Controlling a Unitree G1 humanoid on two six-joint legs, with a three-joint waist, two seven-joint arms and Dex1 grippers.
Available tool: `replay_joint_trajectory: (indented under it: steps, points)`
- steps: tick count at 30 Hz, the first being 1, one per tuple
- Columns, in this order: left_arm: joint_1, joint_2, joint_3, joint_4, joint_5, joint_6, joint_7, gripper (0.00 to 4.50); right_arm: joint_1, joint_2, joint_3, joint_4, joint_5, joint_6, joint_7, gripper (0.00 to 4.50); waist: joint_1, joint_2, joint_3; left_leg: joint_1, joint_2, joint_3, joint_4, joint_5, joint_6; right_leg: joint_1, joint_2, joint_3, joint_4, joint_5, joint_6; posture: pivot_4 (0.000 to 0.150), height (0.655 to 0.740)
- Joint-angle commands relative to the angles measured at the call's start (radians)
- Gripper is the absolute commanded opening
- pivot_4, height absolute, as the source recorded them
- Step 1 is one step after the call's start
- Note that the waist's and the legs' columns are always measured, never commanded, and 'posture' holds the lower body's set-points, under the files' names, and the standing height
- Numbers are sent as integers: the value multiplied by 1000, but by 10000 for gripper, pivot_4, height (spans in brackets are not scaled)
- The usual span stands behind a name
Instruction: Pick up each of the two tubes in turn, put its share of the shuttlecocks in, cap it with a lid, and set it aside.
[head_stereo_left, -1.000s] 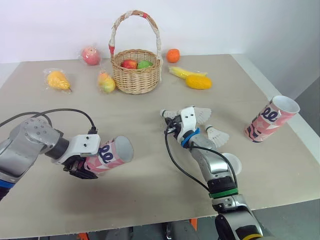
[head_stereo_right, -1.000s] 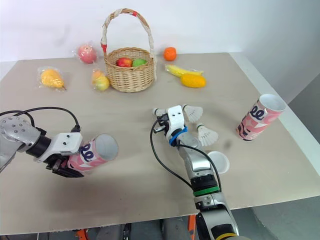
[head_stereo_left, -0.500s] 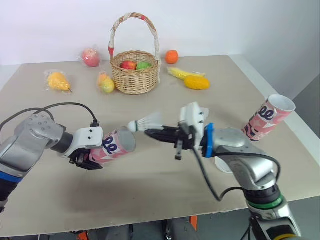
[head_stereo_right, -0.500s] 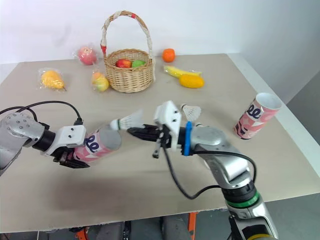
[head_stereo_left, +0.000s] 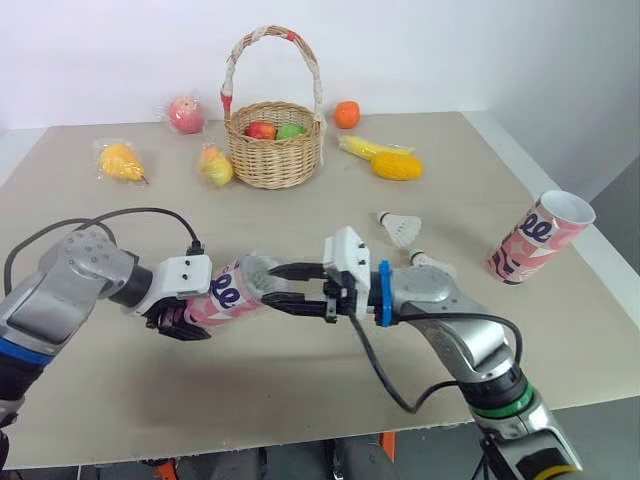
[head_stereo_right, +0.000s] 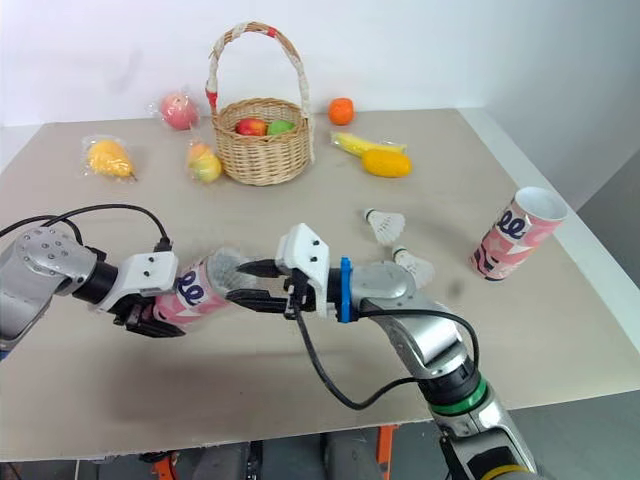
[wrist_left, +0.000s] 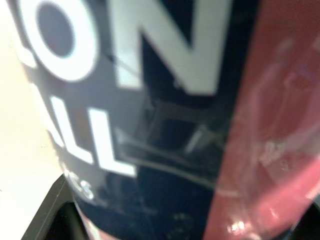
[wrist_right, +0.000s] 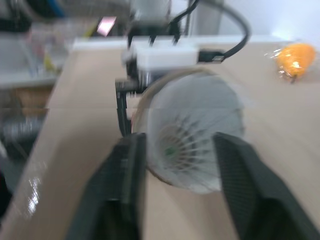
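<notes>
- Head cameras: the left claw (head_stereo_left: 195, 305) is clamped round the pink tube (head_stereo_left: 232, 290) and holds it on its side. The tube's open mouth faces the right claw (head_stereo_left: 270, 284), whose tips sit right at that mouth.
- Same view: behind the right claw, back along its arm, one loose shuttlecock (head_stereo_left: 400, 228) and a second loose shuttlecock (head_stereo_left: 435, 268) lie on the surface (head_stereo_left: 300, 400). Well beyond those, the other tube (head_stereo_left: 540, 238) stands upright, closed with a white lid.
- Left wrist camera: the tube's label sits hard up against the claw, with a black finger (wrist_left: 52, 202) hugging its side. That reads as a firm grip.
- Right wrist camera: a shuttlecock (wrist_right: 192, 145) sits skirt-out in the tube's mouth, just ahead of the right claw. That claw is spread wide either side of the skirt, which looks round and unsquashed, so I judge it isn't pinching.
- Progress: past halfway, by my reckoning. One shuttlecock is going in. Two loose ones, one lid and one set-aside are left.
</notes>
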Motion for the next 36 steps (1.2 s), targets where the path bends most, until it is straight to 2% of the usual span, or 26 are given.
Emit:
replay_joint_trajectory:
  steps: [1, 2, 3, 9, 13, 16, 23, 33, 35, 36]
  points:
    - [12, -3, 12, -21, -6, 0, 3, 32335, 51, 0, -117, -135, 84, 47, -88, 36920, 0, 0, 0, 0, 0, 0, 0, 0, 0, 0, 0, 0, 0, 0, 0, 1500, 7400]
    - [15, -2, 11, -21, -6, -2, 3, 32335, 89, -1, -147, -171, 73, 40, -129, 44043, 0, 0, 0, 0, 0, 0, 0, 0, 0, 0, 0, 0, 0, 0, 0, 1500, 7400]
    - [20, 0, 13, -23, -8, -3, 3, 32335, 115, -2, -165, -197, 64, 35, -159, 44675, 0, 0, 0, 1, 0, 0, 0, 0, 0, 1, 0, 0, 0, 0, 0, 1500, 7400]
    - [29, 10, 8, -18, -4, -8, -6, 32335, 536, 27, -266, -332, -143, -162, -364, 44675, 11, -2, -3, 1, -1, -1, -1, -1, -1, 1, 0, -1, 0, -4, 0, 1500, 7400]
    - [33, 0, 2, -20, -1, -9, -6, 32335, 695, 38, -277, -341, -256, -250, -439, 44675, -1, 0, -3, 4, 0, 5, -1, -1, -2, 1, 0, 4, 1, -1, 1, 1500, 7400]
    - [35, -7, -1, -26, -1, -6, -5, 32335, 739, 66, -298, -321, -286, -271, -494, 44675, -2, -1, -3, 5, 0, 5, 1, -1, -2, 2, 0, 4, 1, -3, -2, 1500, 7400]
    - [40, -19, -3, -31, -1, -13, -1, 32335, 582, 100, -330, -133, -313, -128, -605, 44675, -2, -1, -3, 5, -1, 8, 5, 0, -1, 3, -2, 8, 1, 0, 0, 1500, 7400]
    - [77, -15, 30, -87, -14, 30, 31, 32335, 343, 177, -402, 3, -212, 88, -677, 44675, 0, 0, -3, 3, -2, 6, 3, -1, -1, 3, -1, 8, 0, -2, 2, 1500, 7400]
    - [82, -16, 38, -98, -18, 40, 38, 32335, 310, 190, -421, 25, -198, 119, -694, 33718, 0, 0, -3, 3, -2, 6, 3, -1, -1, 3, -1, 8, 0, -2, 2, 1500, 7400]
    - [84, -16, 42, -102, -20, 44, 41, 32335, 300, 189, -421, 29, -198, 123, -693, 31737, 1, 0, -3, 3, -2, 6, 3, -1, -1, 3, -2, 8, 0, -2, 2, 1500, 7400]
